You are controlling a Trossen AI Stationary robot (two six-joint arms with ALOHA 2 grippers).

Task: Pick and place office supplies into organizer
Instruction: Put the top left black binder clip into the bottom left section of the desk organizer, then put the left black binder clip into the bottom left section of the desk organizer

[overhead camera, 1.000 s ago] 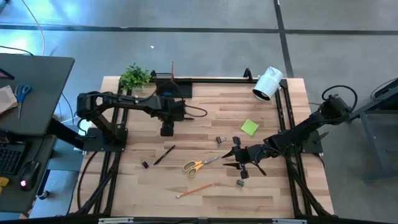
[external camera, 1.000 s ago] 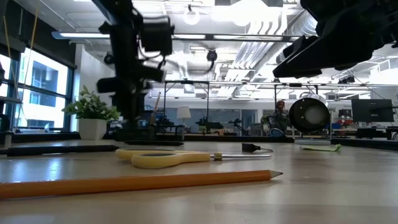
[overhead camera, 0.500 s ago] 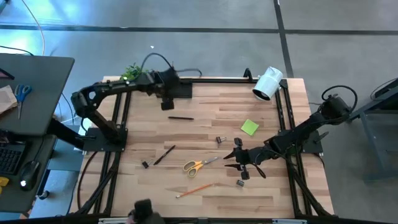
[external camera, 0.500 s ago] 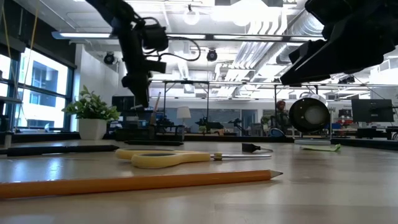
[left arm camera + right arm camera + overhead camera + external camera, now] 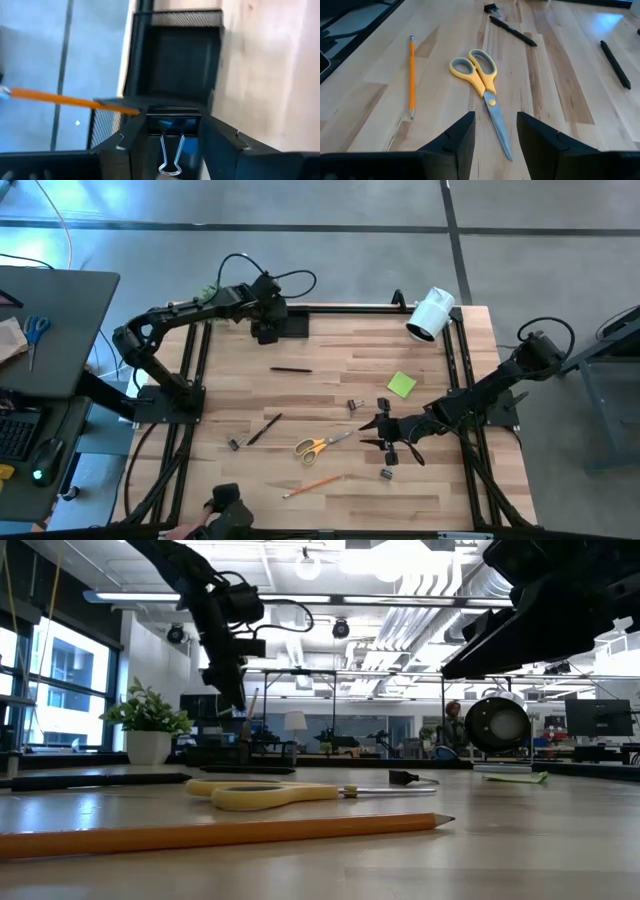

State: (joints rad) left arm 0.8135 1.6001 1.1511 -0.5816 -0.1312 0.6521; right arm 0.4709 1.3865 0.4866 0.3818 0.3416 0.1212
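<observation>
My left gripper [image 5: 265,332] hangs over the black organizer [image 5: 290,323] at the table's far edge, shut on a small black binder clip [image 5: 172,116]. In the left wrist view the organizer's compartments [image 5: 177,50] lie beneath it, and an orange pencil [image 5: 60,97] stands in the cup section. My right gripper [image 5: 378,436] is open and hovers just right of the yellow-handled scissors [image 5: 320,445], which lie flat on the table. In the right wrist view its fingers [image 5: 462,137] stand either side of the blade tip [image 5: 505,147], above it. My left gripper pinches the binder clip by its black body [image 5: 172,111] between the two fingers, coming from above and pointing down. The clip is lifted clear over the organizer, and its wire handles [image 5: 170,155] point back toward the wrist.
Loose on the table: an orange pencil [image 5: 312,485], two black pens [image 5: 290,369] [image 5: 264,429], binder clips [image 5: 353,406] [image 5: 234,444] [image 5: 385,474], a lime-green pad [image 5: 401,385]. A white cylinder [image 5: 430,315] lies at the far right corner. A dark object [image 5: 225,515] shows at the near edge.
My left gripper has travelled from mid-table toward the far edge and now hangs over the organizer. A black pen shows where the arm had been. A dark object has come in at the near edge.
</observation>
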